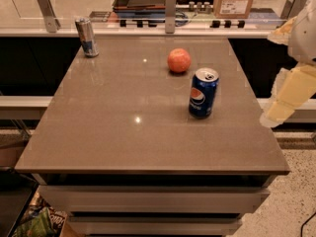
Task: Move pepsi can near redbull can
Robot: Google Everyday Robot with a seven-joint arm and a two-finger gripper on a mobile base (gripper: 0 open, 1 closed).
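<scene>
My cream gripper [277, 113] hangs angled down off the glossy grey-brown tabletop's [123, 137] right edge; grip state: open. Dark-blue cylindrical pepsi can [203, 93] stands upright to its left. Slim silver-blue redbull can [87, 36] is far left, at the back corner.
</scene>
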